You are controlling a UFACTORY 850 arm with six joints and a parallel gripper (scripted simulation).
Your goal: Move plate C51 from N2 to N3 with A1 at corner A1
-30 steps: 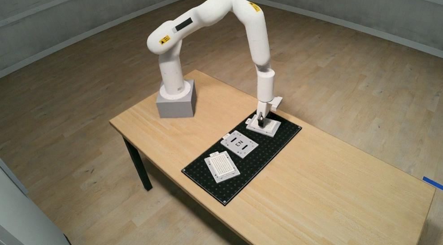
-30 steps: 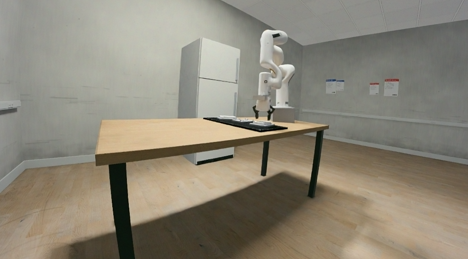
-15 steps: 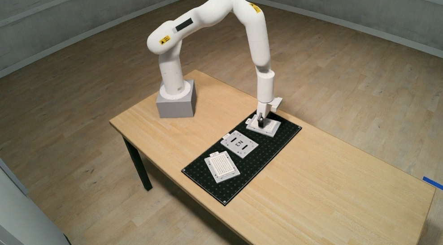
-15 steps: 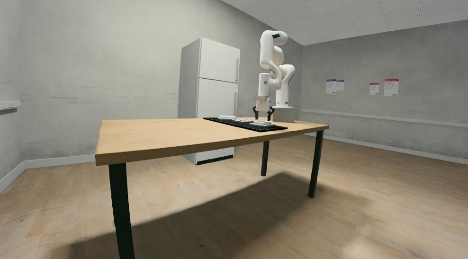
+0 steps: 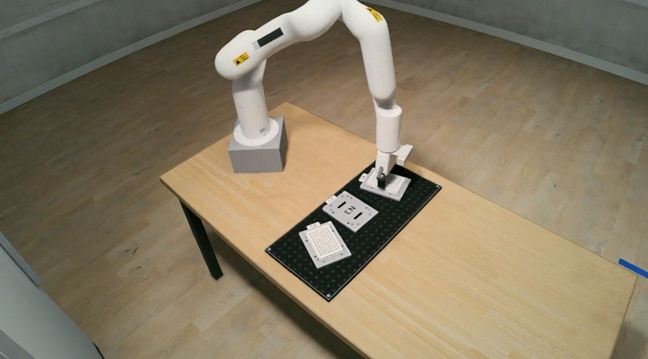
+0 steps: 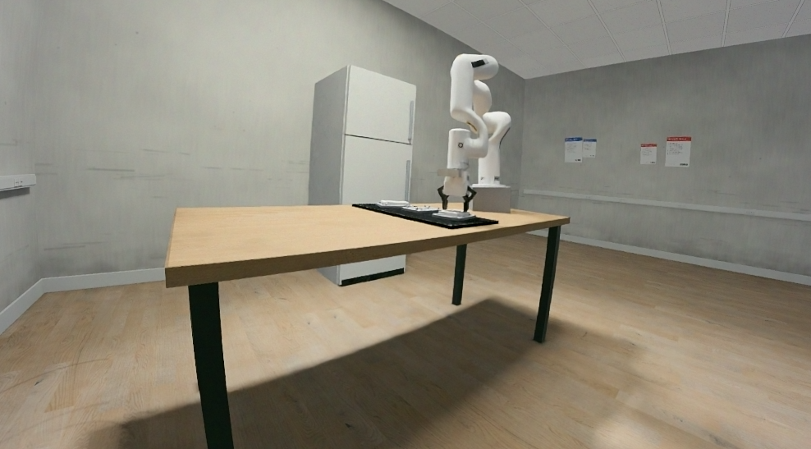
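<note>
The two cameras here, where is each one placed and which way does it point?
Top view: high above the floor off one table corner, looking steeply down at the table; the whole arm shows, from its grey base to the gripper, jaws open, low over the far plate.
Exterior view: low, near table height, off one long side of the table, near the end away from the arm, looking diagonally across it toward the arm and a fridge.
Both share the arm, gripper, black deck and plates.

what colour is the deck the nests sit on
Black, dotted with a grid of small holes; clearest in the top view.
</note>
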